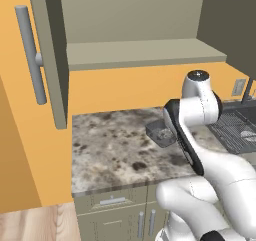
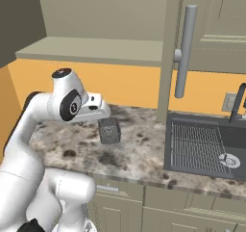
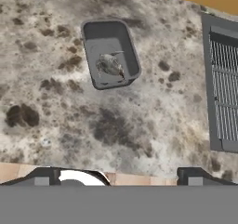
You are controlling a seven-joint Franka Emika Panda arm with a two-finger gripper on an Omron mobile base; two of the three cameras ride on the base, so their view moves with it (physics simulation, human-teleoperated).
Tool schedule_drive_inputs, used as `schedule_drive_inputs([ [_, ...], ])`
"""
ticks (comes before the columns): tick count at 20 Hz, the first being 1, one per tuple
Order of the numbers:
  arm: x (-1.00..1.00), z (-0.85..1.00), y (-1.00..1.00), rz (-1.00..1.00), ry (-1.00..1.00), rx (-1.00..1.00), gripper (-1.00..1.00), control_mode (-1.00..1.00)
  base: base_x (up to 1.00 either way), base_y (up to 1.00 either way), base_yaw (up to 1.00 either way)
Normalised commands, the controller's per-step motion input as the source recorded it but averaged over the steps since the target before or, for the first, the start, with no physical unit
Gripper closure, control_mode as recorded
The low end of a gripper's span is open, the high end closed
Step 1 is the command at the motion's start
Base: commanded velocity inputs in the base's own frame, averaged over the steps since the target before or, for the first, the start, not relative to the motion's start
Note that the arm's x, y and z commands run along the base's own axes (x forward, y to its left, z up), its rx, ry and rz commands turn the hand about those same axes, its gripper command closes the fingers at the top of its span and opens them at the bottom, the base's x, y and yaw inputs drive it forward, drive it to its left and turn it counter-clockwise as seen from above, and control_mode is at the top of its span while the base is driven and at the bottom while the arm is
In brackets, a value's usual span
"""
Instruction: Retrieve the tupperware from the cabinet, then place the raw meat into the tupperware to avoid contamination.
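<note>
My gripper (image 3: 118,174) hangs above the counter (image 3: 46,93), jaws spread wide and holding nothing, with the tub (image 3: 110,53) sitting on the speckled stone ahead of me. In the hand view the tub lies beyond my fingertips, slightly toward the left tip, and well apart from them; its long axis runs away from me, so its short sides face me and the far wall. Something pale and mottled lies inside it, too blurred for me to name. From the left base view the tub (image 1: 161,132) rests just behind my forearm, out of the cabinet (image 1: 145,55), whose doors stand open over a bare shelf. The sink's rack (image 2: 199,147) lies off to my right. Judging from this, any reach for the tub would go forward and down, jaws straddling its narrow width.
</note>
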Motion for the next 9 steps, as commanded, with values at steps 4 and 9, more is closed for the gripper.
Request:
schedule_drive_inputs([
  [4,-0.48,0.39,0.21,0.01,-0.17,-0.07,-1.0,-1.0,0.0,0.0,0.0],
  [9,-0.48,0.37,0.24,0.0,-0.15,-0.07,-1.0,-1.0,0.0,0.0,0.0],
])
